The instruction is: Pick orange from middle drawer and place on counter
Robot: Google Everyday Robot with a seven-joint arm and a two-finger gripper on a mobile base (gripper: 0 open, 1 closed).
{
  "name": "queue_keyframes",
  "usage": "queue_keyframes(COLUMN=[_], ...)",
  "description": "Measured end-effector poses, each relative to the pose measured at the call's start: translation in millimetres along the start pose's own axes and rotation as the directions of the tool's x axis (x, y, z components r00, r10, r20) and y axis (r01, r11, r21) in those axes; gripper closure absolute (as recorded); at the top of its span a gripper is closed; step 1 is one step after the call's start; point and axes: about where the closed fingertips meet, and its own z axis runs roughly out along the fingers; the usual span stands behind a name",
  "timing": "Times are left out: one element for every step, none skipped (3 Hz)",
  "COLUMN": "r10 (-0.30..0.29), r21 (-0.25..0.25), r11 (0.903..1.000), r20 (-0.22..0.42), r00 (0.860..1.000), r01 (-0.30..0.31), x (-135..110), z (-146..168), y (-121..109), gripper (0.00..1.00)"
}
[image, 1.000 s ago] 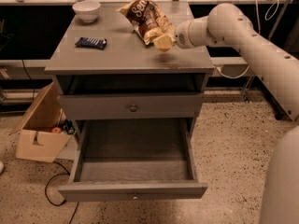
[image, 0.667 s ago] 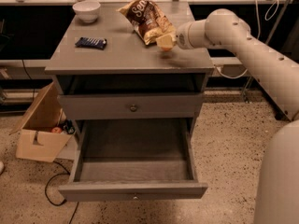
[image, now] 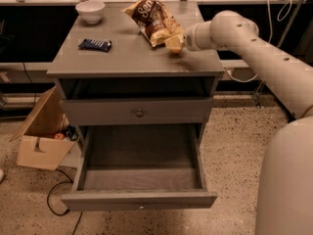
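Note:
My gripper (image: 174, 43) is low over the right part of the counter (image: 132, 58), right beside the lower edge of a chip bag (image: 154, 17). A pale yellow-orange shape shows at its tip; I cannot tell whether that is the orange or part of the gripper. No orange shows clearly anywhere else. The middle drawer (image: 142, 177) is pulled fully open below, and its grey floor shows nothing inside. My white arm reaches in from the right.
A white bowl (image: 90, 10) stands at the counter's back left and a dark blue bar (image: 95, 44) lies on the left. The drawer front above (image: 139, 112) is shut. An open cardboard box (image: 41, 141) sits on the floor to the left.
The gripper stays at the same spot beside the chip bag. The arm's elbow has shifted a little to the left.

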Motion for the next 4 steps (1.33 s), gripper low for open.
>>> queue_keyframes(r10=[-0.019,-0.031,-0.038,-0.034], r21=[0.002,-0.014,-0.039,-0.061], r11=[0.9998,0.9994,0.9987,0.9978], r20=[-0.050,-0.099,-0.137,-0.149], r00=[0.999,0.995,0.990,0.988], r01=[0.019,0.030,0.033,0.025], x=[1.1,3.1,6.3,9.7], z=[-1.3,-2.1,0.2,2.7], y=[-0.5,1.0,4.0,6.2], gripper=[1.00,0.81,0.58,0.35])
